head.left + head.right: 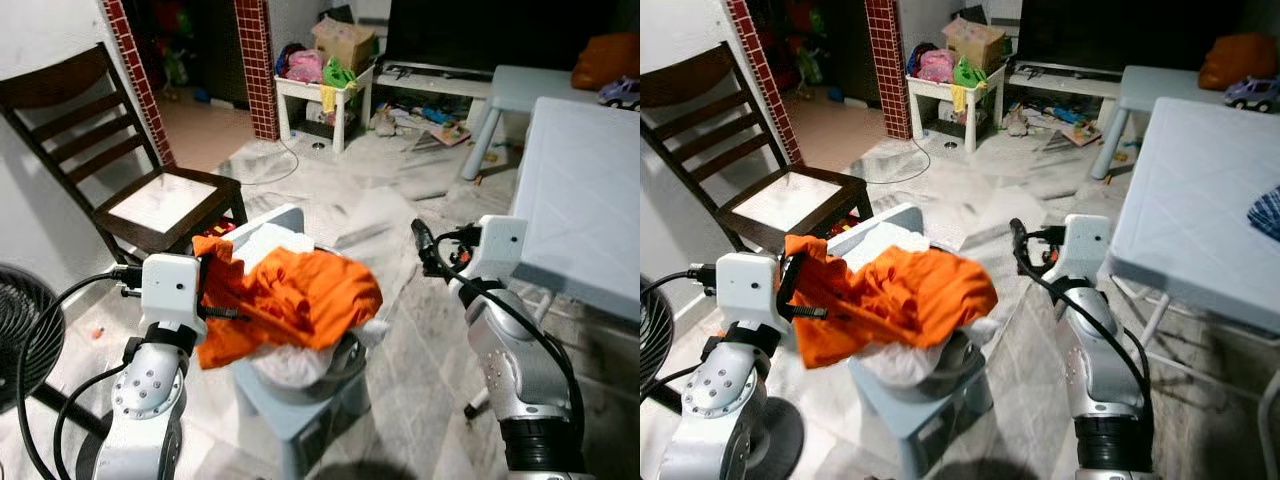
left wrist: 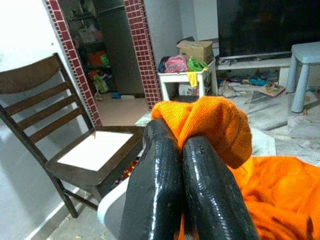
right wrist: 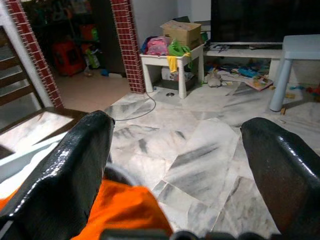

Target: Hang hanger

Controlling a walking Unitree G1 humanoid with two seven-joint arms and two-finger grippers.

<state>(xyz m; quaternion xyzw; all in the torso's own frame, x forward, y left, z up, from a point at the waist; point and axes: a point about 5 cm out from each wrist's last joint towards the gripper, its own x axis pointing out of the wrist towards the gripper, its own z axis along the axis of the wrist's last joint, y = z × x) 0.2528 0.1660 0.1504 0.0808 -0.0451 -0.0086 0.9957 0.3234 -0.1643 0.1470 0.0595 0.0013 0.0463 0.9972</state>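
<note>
Orange cloth is the thing being held here. It is bright orange, soft and crumpled, with many folds. It lies heaped over a grey tub that also holds white cloth. One bunched corner of the orange cloth is lifted up at the robot's left side.

The big pale table stands on the robot's right, well apart from the cloth. A dark wooden chair with a pale seat stands on the left, by the wall. The floor is grey and white marble. A pale blue stool carries the tub, in front of the robot and between its two arms.

The left hand has its two black fingers pressed together on the lifted corner of the orange cloth. The right hand is held up beside the tub, with its fingers wide apart and nothing in them.
</note>
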